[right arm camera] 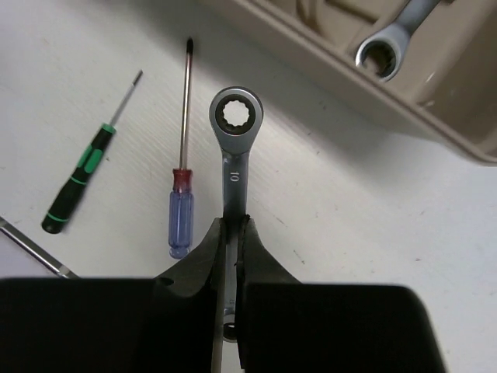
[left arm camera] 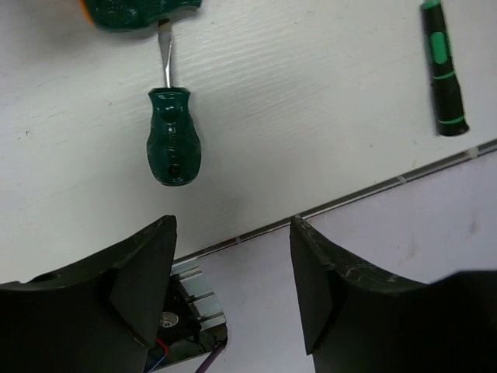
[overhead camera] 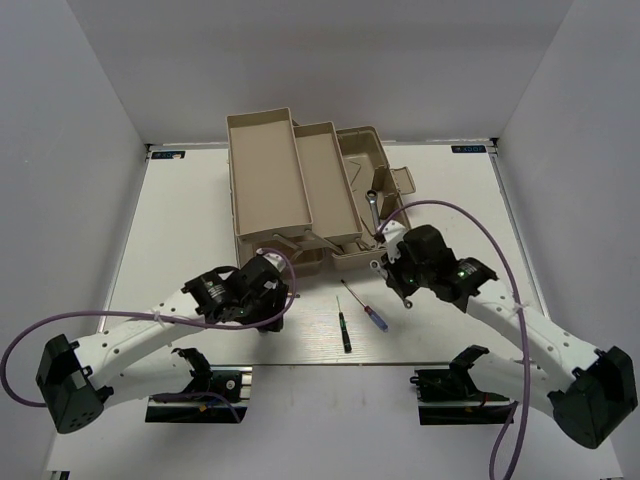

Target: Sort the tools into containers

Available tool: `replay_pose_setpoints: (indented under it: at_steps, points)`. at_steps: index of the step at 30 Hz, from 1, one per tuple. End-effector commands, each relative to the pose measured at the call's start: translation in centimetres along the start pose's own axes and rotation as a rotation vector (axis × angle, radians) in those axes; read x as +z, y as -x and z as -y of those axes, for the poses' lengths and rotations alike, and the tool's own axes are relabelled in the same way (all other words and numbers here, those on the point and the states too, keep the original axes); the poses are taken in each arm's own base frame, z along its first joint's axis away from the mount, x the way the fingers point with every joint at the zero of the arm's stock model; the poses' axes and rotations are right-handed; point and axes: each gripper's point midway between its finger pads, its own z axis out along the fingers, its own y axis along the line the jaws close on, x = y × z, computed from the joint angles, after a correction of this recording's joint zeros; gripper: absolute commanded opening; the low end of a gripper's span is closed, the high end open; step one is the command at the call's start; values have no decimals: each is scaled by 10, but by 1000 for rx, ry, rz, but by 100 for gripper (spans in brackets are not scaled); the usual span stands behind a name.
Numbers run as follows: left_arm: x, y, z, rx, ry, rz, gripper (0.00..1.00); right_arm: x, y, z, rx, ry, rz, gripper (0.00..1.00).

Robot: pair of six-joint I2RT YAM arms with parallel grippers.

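A second green handle is cut off at top left; the green screwdriver lies on the desk above the spread left fingers. Right fingers clamp the ratchet wrench, hiding part of its shank.

Left gripper spread wide, apparently low; right gripper clamped on a wrench.
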Motion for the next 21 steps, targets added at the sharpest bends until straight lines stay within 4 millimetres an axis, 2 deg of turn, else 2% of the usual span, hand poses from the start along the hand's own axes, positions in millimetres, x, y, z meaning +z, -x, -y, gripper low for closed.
replay_pose_setpoints:
  at_steps: [1,4,5,7,8,9,10,11,14,15,16,17,18,19,20,21]
  points:
    - [6,7,-4,-32,55,20,71,-30,45,3,-34,-4,159,0]
    - [9,12,-3,-45,56,36,72,-45,74,8,-30,-12,225,0]
    - [12,8,-5,-54,63,27,72,-48,84,11,-29,-22,237,0]
    - [13,8,-4,-56,56,37,73,-45,100,21,-19,-50,248,0]
    - [13,11,-5,-57,58,49,73,-48,115,25,-17,-68,279,0]
    - [12,12,-4,-58,53,57,73,-48,120,34,-2,-91,282,0]
    - [12,12,-4,-58,53,57,73,-51,133,39,4,-104,303,0]
    - [12,13,-6,-58,64,65,74,-36,137,44,16,-104,262,0]
    - [16,15,-9,-57,89,70,74,-19,156,65,59,-128,236,0]
    - [19,16,-8,-56,92,66,74,-5,153,75,82,-134,198,0]
    - [21,15,-9,-55,98,57,74,-12,171,81,95,-145,222,0]
    - [21,15,-9,-55,98,57,74,2,169,83,106,-125,187,0]
    - [23,14,-12,-54,108,61,74,15,163,95,134,-131,145,0]
    - [23,14,-11,-65,108,62,74,13,179,99,146,-135,169,0]
    - [28,9,-13,-75,112,56,74,37,171,103,166,-105,120,0]
    - [30,9,-13,-76,108,62,74,42,170,109,180,-101,104,0]
